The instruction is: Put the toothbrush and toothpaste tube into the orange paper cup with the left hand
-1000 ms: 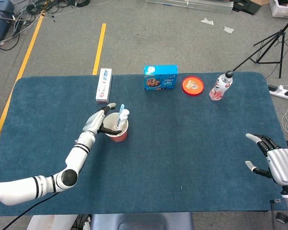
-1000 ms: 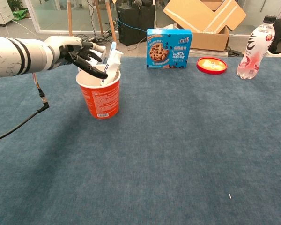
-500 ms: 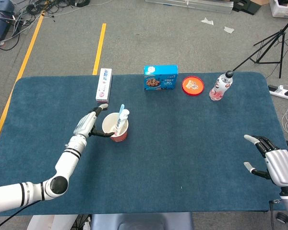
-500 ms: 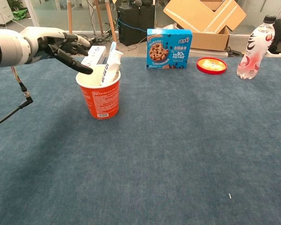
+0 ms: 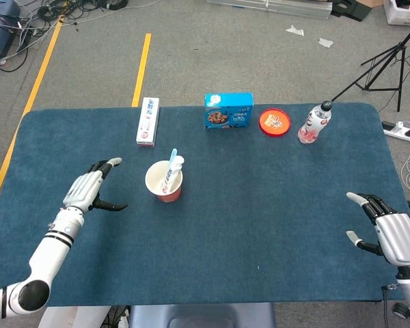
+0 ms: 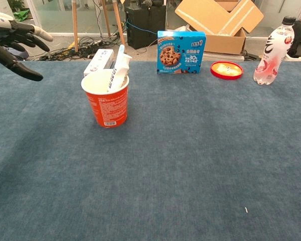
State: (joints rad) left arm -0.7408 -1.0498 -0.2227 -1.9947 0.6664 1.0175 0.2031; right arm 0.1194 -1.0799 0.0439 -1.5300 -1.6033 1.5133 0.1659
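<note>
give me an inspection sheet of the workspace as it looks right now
surface: table covered in dark blue cloth, flat and dry-looking.
job's things: orange paper cup upright; toothbrush and toothpaste tube both stand inside it, leaning on the rim.
clutter: long white box, blue cookie box, red lid and drink bottle along the far edge.
hands: left hand holds nothing, fingers apart, to the left of the cup and not touching it; right hand holds nothing, fingers apart, at the table's right edge.
cables: tangle on the floor at far left; power strip at right.
surroundings: yellow floor tape, tripod, cardboard box.
</note>
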